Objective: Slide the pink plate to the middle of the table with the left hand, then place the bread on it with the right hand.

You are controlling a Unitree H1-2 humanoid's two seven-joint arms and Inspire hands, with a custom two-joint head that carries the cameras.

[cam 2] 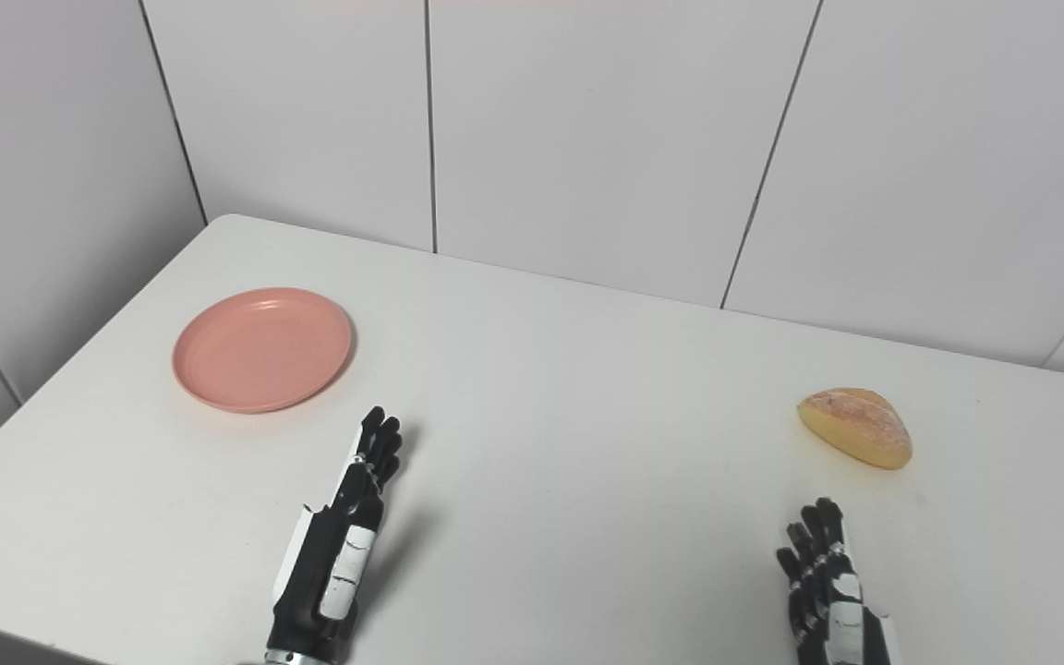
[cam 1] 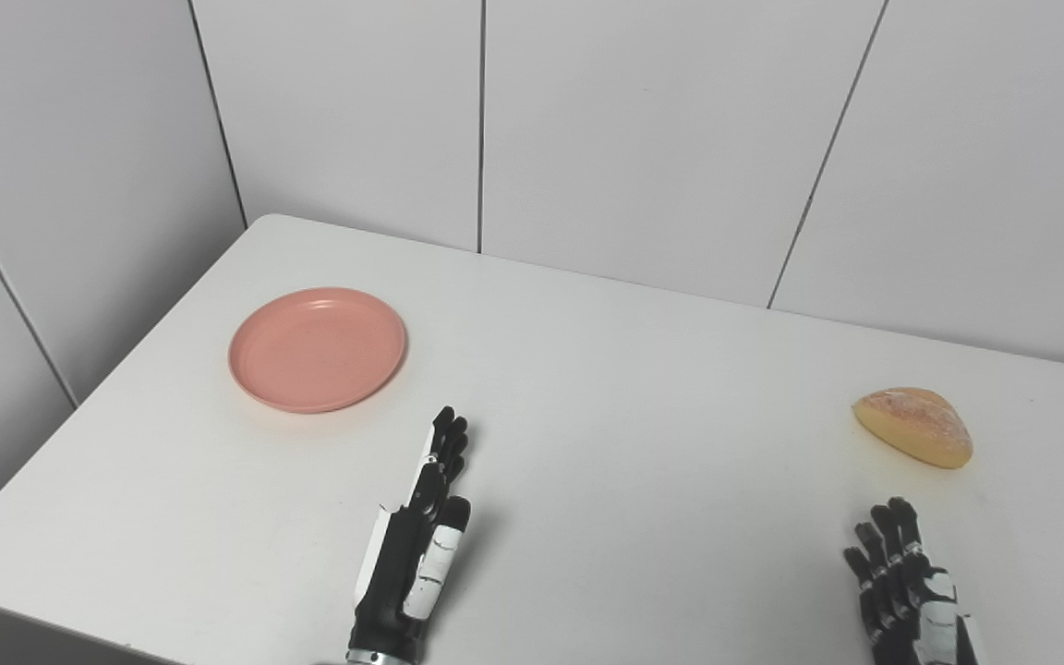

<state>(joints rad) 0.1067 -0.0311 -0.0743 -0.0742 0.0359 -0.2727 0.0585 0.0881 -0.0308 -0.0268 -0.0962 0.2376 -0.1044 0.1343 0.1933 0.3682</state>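
Note:
A pink plate (cam 1: 317, 348) lies empty on the white table (cam 1: 606, 443), at the left side. A golden bread roll (cam 1: 913, 426) lies at the right side. My left hand (cam 1: 417, 545) is open with its fingers straight, held edge-on over the table to the lower right of the plate, apart from it. My right hand (cam 1: 901, 586) is open at the bottom right, just in front of the bread and not touching it. The plate (cam 2: 262, 348) and the bread (cam 2: 855, 426) also show in the right eye view.
White panelled walls (cam 1: 661, 139) stand close behind the table and along its left side. The table's left edge (cam 1: 98, 397) runs near the plate. The front edge shows at the bottom left.

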